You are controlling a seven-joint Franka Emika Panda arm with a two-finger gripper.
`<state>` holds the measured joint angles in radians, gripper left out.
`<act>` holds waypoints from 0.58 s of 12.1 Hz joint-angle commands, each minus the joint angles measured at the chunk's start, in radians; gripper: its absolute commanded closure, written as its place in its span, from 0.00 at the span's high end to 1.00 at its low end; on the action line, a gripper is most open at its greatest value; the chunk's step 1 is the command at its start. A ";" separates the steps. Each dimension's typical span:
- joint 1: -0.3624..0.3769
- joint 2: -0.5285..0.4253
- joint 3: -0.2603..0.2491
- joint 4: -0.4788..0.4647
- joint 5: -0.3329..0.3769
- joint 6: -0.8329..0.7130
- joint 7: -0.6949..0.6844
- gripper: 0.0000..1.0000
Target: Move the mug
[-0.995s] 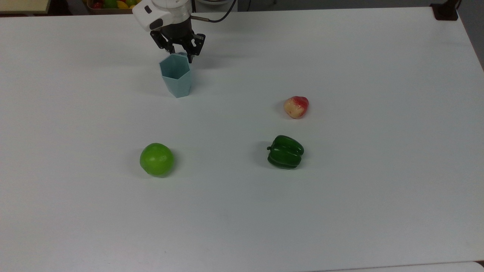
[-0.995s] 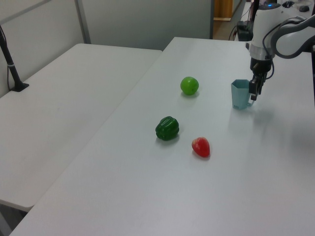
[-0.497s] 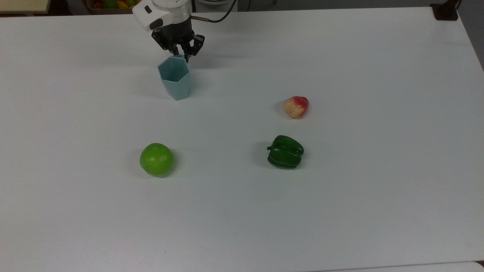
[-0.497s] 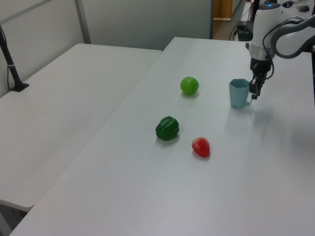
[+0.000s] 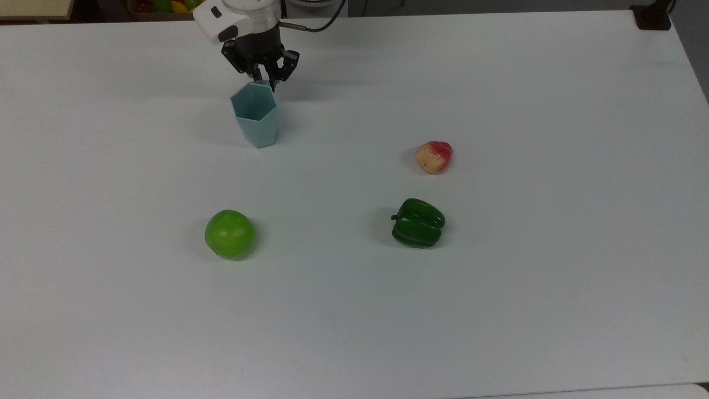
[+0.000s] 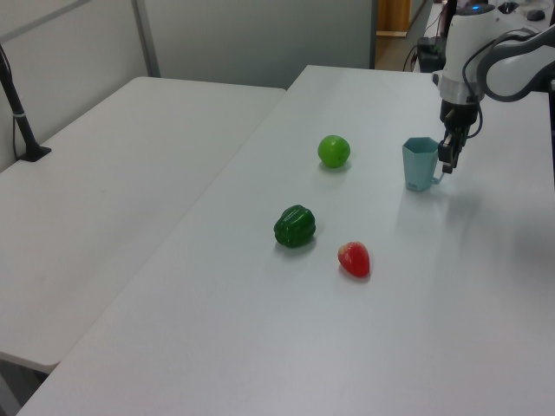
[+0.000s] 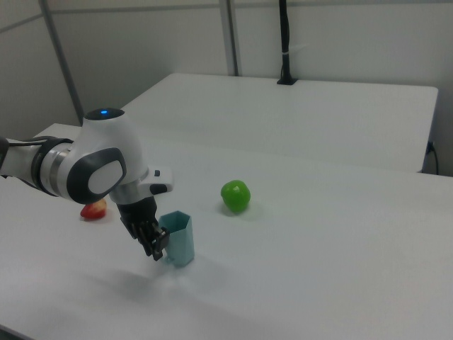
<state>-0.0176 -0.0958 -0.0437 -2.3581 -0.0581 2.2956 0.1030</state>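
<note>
lab: white tables [image 6: 130,156], partition walls [image 7: 141,35]

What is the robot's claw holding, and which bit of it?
The gripper holds the mug by its handle, at the far side in the top view; it looks shut on it.

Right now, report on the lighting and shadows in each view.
Top view: even, soft light; faint shadows to the left of the mug, green apple and pepper. Left view: flat light, a dim shadow beside the mug. Right view: a soft shadow on the table under the arm near the mug.
</note>
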 commanded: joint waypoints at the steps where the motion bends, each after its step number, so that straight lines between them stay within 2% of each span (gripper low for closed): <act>1: 0.005 -0.082 0.002 0.020 0.009 -0.067 0.001 0.12; 4: 0.027 -0.110 0.002 0.077 0.024 -0.128 0.000 0.12; 6: 0.097 -0.110 0.008 0.114 0.082 -0.177 0.010 0.12; 7: 0.126 -0.110 0.031 0.126 0.108 -0.186 0.015 0.12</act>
<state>0.0397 -0.1942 -0.0369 -2.2623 -0.0086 2.1540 0.1025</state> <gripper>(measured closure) 0.749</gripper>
